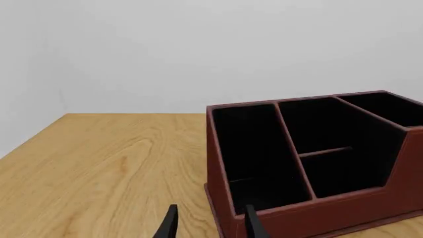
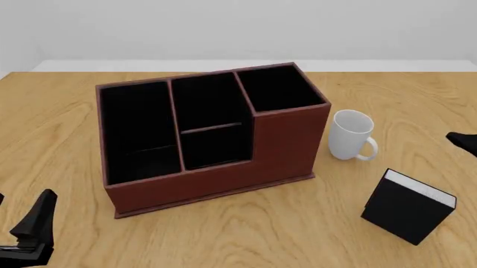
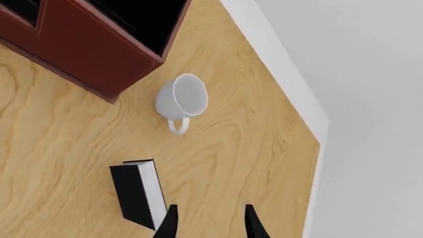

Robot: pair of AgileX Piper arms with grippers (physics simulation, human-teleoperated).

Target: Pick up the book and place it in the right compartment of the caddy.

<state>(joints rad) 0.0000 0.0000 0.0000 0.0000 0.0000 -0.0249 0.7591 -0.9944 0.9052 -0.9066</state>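
Observation:
The black book (image 2: 408, 207) with white page edges stands on the table at the front right, right of the white mug (image 2: 352, 134). It also shows in the right wrist view (image 3: 135, 196). The reddish-brown caddy (image 2: 223, 181) stands mid-table; its tall right compartment (image 2: 280, 87) is empty. My right gripper (image 3: 209, 224) is open and empty, above the table beside the book and apart from it. In the front view only its tip (image 2: 463, 142) shows at the right edge. My left gripper (image 1: 210, 225) is open and empty, near the caddy's (image 1: 317, 213) left front corner.
The mug (image 3: 182, 98) stands between the caddy's tall end (image 3: 79, 49) and the book. The caddy's long left section (image 2: 138, 128) and middle section with shelf (image 2: 211, 127) are empty. The table's far edge (image 2: 387, 66) meets a white wall.

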